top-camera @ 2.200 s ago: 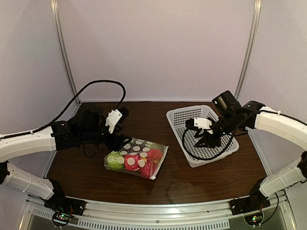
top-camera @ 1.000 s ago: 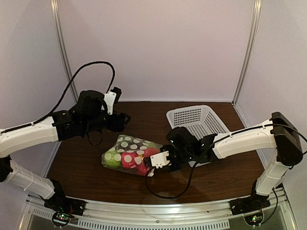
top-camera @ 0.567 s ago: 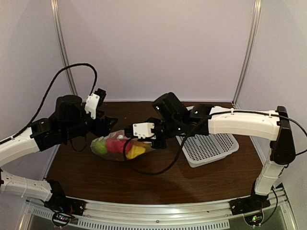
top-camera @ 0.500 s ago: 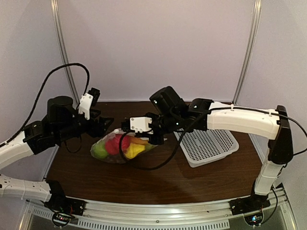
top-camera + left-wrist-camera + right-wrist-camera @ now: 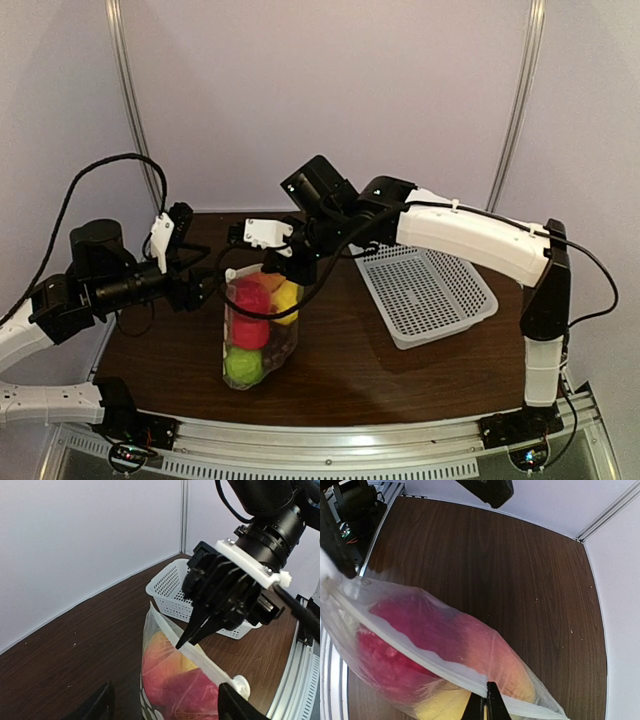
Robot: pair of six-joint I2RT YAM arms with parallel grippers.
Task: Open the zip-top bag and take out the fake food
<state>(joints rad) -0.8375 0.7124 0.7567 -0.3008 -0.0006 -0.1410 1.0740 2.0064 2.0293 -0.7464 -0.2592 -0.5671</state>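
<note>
**Item:** zip-top bag [image 5: 258, 335], 1, clear soft film. It hangs upright over the table [image 5: 400, 380], left of the basket [image 5: 443, 334]; whether its bottom touches the wood cannot be told.
**Contents:** fake food [image 5: 250, 300], red, yellow and green pieces, probably light yet sagging the film.
**Right gripper** [image 5: 277, 262]: pressed together, pinching the zip strip [image 5: 200, 657].
**Left gripper** [image 5: 208, 287]: spread wide, just beside the bag, holding nothing.
**Handling:** likely slippery and limp; best taken at the stiffer strip's free lip.
</note>
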